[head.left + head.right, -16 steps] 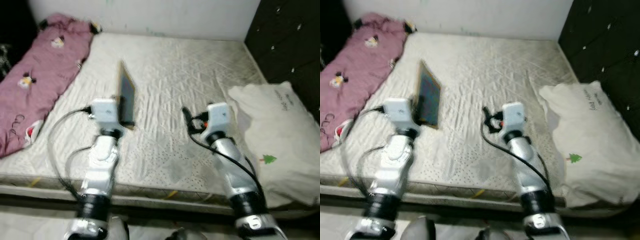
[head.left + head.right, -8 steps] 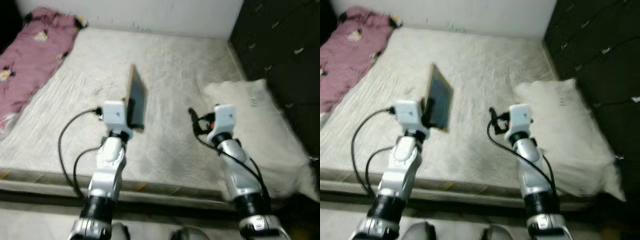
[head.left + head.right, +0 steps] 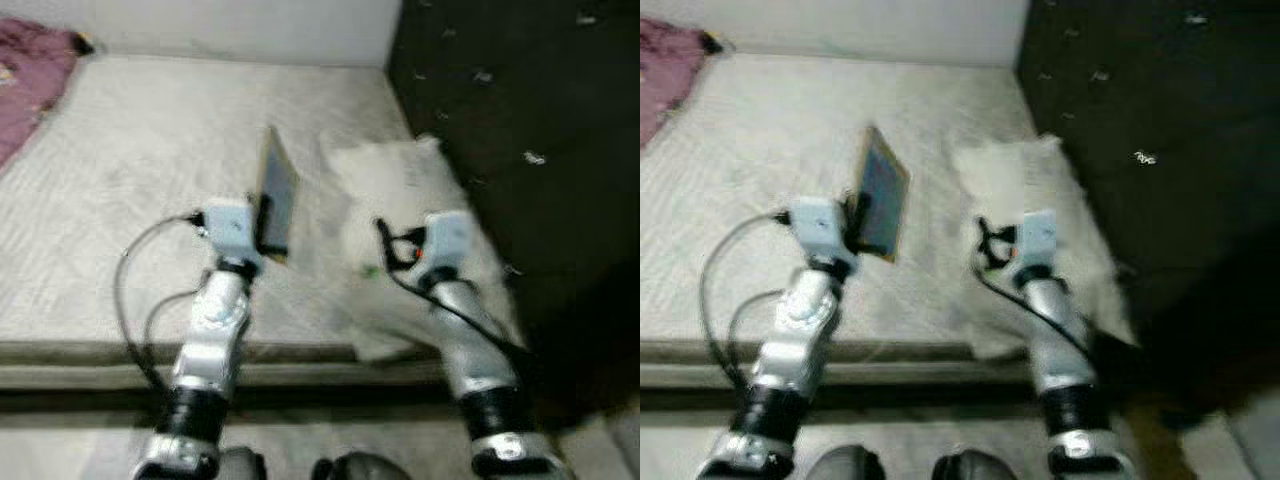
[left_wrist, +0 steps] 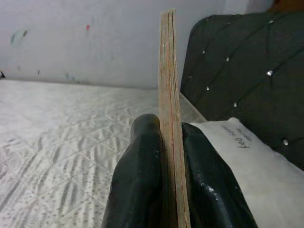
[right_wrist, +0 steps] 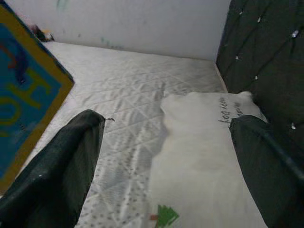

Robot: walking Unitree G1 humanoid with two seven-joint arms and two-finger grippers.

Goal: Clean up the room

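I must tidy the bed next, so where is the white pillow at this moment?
The white pillow lies on the mattress at the robot's right, beside the dark headboard, just ahead of the open right gripper.

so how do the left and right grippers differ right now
The left gripper is shut on a thin book, held on edge above the mattress; the right gripper is open and holds nothing. The left gripper's fingers press flat against the book's two sides, while the right gripper's fingers stand wide apart with the white pillow seen between them. Both are raised over the bed.
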